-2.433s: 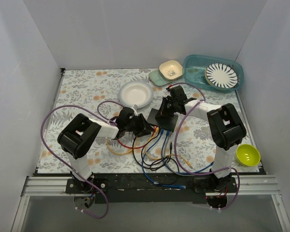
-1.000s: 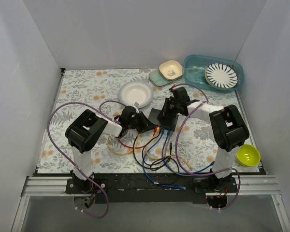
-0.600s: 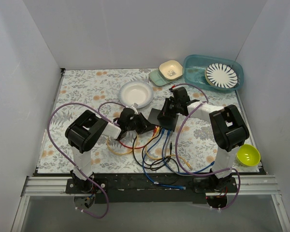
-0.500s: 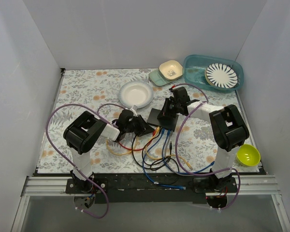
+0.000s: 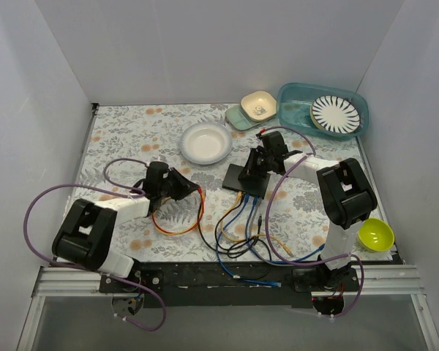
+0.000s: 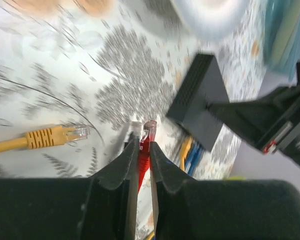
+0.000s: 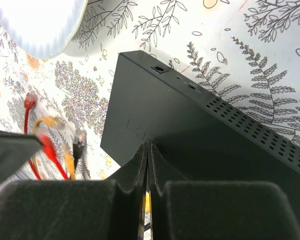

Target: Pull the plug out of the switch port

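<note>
The switch (image 5: 246, 179) is a flat black box at the table's middle. It also shows in the left wrist view (image 6: 199, 100) and the right wrist view (image 7: 200, 125). My left gripper (image 5: 184, 184) is shut on the red plug (image 6: 149, 129) and holds it to the left of the switch, free of the sockets. The red cable (image 5: 200, 205) trails from it. My right gripper (image 7: 149, 146) is shut, with its tips resting on the switch's top face. Blue, yellow and black cables (image 5: 241, 212) still run into the switch's near edge.
A loose yellow plug (image 6: 57, 136) lies on the cloth left of the red one. A white bowl (image 5: 205, 141) sits behind the switch. A teal basin (image 5: 289, 110) holding a striped plate, a beige dish (image 5: 259, 104) and a yellow-green bowl (image 5: 374, 234) are on the right.
My left arm has swung left, away from the switch, taking the red plug and its cable with it. The right gripper has stayed on the switch.
</note>
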`<action>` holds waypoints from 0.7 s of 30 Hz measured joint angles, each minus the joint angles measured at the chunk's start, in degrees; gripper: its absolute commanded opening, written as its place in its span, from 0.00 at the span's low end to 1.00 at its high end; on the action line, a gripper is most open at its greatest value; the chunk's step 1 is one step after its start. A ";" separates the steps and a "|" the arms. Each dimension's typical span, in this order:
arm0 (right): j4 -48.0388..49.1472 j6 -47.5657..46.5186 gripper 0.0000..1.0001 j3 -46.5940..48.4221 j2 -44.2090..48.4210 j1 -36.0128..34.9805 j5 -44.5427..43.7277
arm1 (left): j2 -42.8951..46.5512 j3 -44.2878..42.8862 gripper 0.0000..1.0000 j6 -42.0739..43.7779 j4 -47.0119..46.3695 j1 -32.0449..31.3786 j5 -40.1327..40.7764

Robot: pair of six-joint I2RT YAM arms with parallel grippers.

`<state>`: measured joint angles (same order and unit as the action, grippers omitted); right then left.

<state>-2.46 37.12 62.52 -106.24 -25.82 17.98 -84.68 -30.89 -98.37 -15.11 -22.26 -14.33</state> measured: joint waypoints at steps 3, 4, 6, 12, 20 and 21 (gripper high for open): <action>0.00 0.00 0.07 0.00 0.00 0.00 0.00 | 3.61 -1.64 0.50 1.42 6.05 3.45 3.54; 0.00 -0.02 0.07 0.00 0.00 0.00 0.00 | 3.89 -2.62 0.62 2.12 7.63 3.87 3.85; 0.00 -0.02 0.07 0.00 0.00 0.00 -0.02 | 3.87 -4.39 0.69 3.13 8.70 3.91 3.26; 0.00 -0.04 0.07 0.00 0.00 0.00 -0.02 | 0.15 -9.38 0.67 3.17 6.67 -0.28 -0.59; -0.02 -0.02 0.07 0.00 0.00 0.00 0.00 | -14.67 -13.38 0.53 1.33 -1.68 -11.85 -7.93; -0.02 -0.02 0.07 0.00 0.00 0.00 -0.02 | -16.48 -13.53 0.52 1.09 -2.38 -12.74 -8.70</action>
<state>-2.48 37.10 62.52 -106.24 -25.82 17.96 -101.16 -44.42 -97.27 -17.50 -35.00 -23.03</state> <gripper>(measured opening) 0.073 0.562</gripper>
